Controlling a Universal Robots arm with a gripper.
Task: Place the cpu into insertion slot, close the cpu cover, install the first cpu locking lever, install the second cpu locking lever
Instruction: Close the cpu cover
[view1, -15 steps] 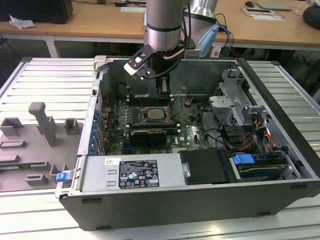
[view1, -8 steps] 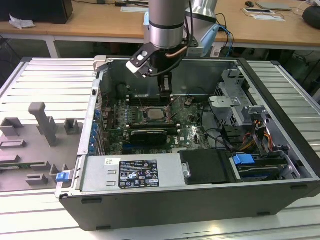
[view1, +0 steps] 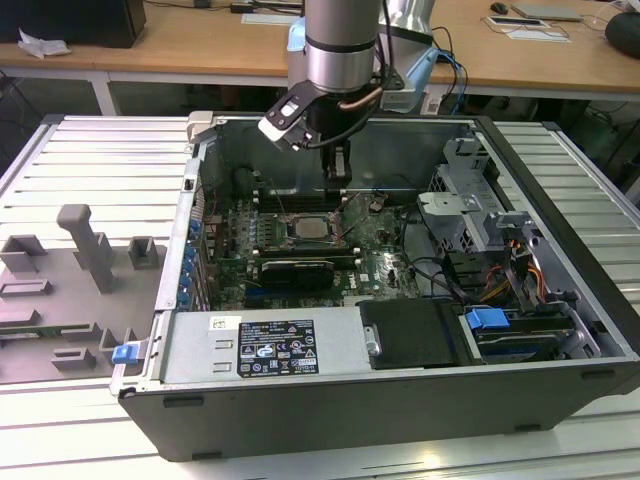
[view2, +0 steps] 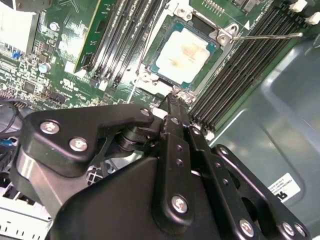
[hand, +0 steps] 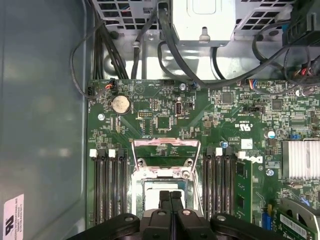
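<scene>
Hanging low inside the open grey computer case, the black metal gripper has its two fingers pressed together with nothing between them. In the second wrist view its tip sits just beside one edge of the square dark insertion slot with a silver rim.

The small, thin, square cpu with a pale silver-grey top lies flat in that slot. It is probably light and stiff, but delicate underneath, so it should be held only by its edges.

Just beyond, the thin silver sheet-metal cpu cover seems to be swung back. Green board shows through its window and the chip is uncovered. I judge it light and rigid, best pushed at its free edge.

The thin steel wire levers look springy and slick, best pressed near their bent ends.

By count there is one cpu, one slot, one cover and two levers. Farther off are two banks of long black memory slots and one round silver coin cell.
</scene>
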